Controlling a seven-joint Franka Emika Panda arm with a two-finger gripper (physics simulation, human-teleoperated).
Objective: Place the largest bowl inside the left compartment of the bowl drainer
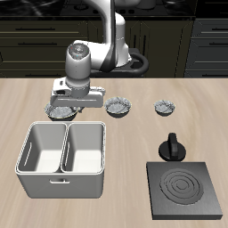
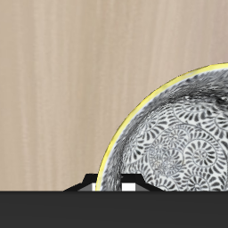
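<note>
Three speckled bowls sit in a row on the tabletop (image 1: 134,142). Starting at the drainer's end, the largest bowl (image 1: 61,111) is partly covered by the hand (image 1: 73,107) hovering right over it, but much of its inside shows. Whether the fingers grip it I cannot tell (the wrist view shows the bowl's patterned inside (image 2: 178,142) and its yellow rim between the fingertips, cut off at the frame edge). In front of it stands the bowl drainer (image 1: 62,183), both wells bare. Further along come the medium bowl (image 1: 118,108), the smallest bowl (image 1: 166,108), then a black stove plate (image 1: 185,189) with its knob (image 1: 171,147).
</note>
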